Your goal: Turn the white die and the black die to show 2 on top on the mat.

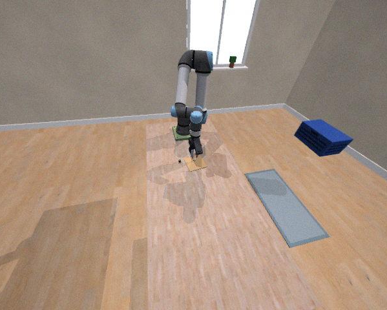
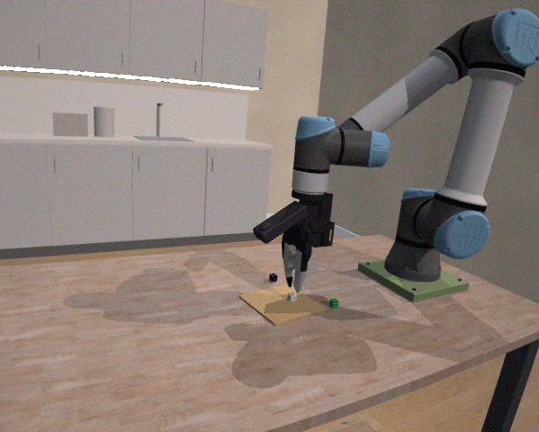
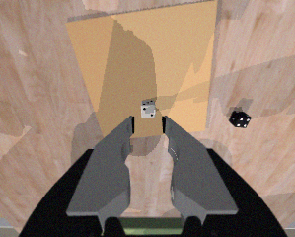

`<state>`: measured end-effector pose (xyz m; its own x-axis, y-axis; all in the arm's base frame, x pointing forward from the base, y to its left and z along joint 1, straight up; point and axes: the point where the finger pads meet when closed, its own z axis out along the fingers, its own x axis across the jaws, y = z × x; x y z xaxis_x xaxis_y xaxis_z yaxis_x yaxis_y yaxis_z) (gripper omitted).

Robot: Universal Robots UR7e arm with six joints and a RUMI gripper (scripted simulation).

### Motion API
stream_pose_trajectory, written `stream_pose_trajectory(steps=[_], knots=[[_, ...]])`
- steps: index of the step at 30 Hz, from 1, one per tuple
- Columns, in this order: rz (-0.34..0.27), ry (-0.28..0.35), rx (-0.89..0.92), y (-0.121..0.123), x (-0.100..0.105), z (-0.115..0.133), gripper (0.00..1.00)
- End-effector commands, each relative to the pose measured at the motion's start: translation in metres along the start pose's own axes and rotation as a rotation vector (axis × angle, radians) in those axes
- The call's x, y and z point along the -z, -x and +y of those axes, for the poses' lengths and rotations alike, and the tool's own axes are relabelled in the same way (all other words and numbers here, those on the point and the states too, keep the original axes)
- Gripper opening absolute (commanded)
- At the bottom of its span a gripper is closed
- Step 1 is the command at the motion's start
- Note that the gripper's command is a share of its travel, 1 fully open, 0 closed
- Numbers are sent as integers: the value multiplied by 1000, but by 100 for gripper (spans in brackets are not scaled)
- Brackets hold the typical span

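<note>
The arm (image 2: 473,134) folds up high from its green base plate (image 2: 451,285), then doubles back so the wrist points straight down over the bench (image 2: 121,372). The gripper (image 3: 147,123) hangs above the tan mat (image 2: 278,313), jaws parted a little and holding nothing. The white die (image 3: 147,109) sits on the mat just past the tips. The black die (image 3: 240,119) and green die (image 2: 333,302) are both off the mat.

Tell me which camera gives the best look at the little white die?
The wrist view: the white die fills more of the picture there, lying on the tan mat just beyond the parted fingertips of the gripper, pips visible. The exterior view shows it as a small pale cube; from the top view it is barely visible.
</note>
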<state>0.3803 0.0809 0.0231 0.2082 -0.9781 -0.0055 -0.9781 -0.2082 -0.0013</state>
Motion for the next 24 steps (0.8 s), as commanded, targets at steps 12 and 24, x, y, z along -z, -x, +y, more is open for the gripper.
stream_pose_trajectory(steps=[12,24], knots=[[0,0,0,0,64,0,18],[0,0,0,0,67,0,100]])
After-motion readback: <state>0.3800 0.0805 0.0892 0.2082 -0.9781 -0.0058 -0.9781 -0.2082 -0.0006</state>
